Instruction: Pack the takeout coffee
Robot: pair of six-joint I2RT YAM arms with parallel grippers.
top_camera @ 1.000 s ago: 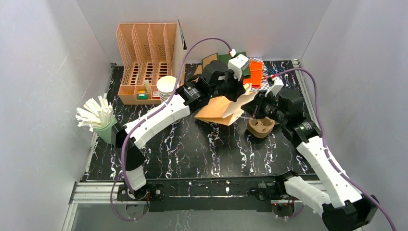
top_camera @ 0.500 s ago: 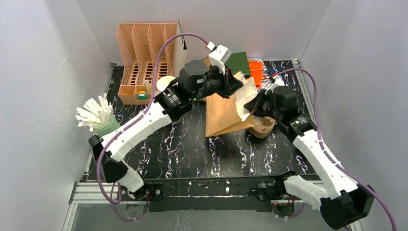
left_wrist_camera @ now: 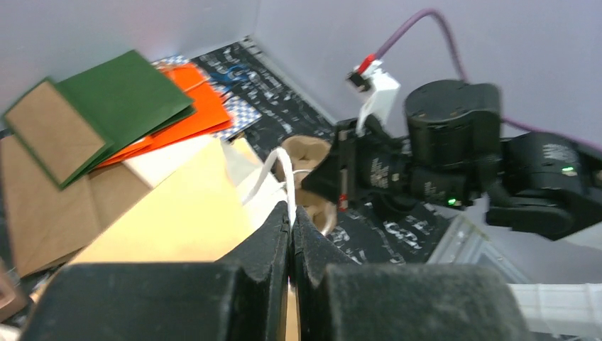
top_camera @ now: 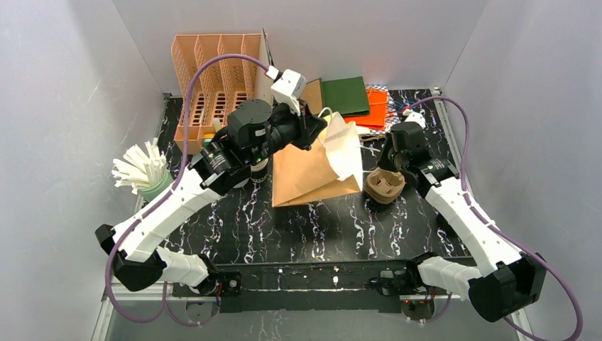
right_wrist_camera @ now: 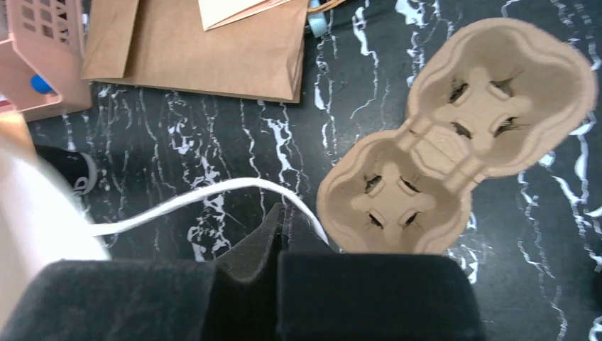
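My left fingers (left_wrist_camera: 273, 241) pinch the bag (top_camera: 305, 174) handle (left_wrist_camera: 284, 170), right fingers (right_wrist_camera: 259, 245) pressed together; carrier (right_wrist_camera: 454, 142) empty, so I reckon all packing's left.

overhead view looks down; both close wrist views share the cup carrier (right_wrist_camera: 454, 142).

From above, the left gripper (top_camera: 319, 133) covers the top left corner of the brown paper bag (top_camera: 305, 181). In the left wrist view the bag is a blur cut off below, and its white handle (left_wrist_camera: 287, 174) vanishes between the pressed-together fingers. Right of the bag, the cup carrier (right_wrist_camera: 454, 135) loses its far rim behind the right gripper (right_wrist_camera: 277, 213). Whether that gripper pinches the bag's other strip cannot be told.
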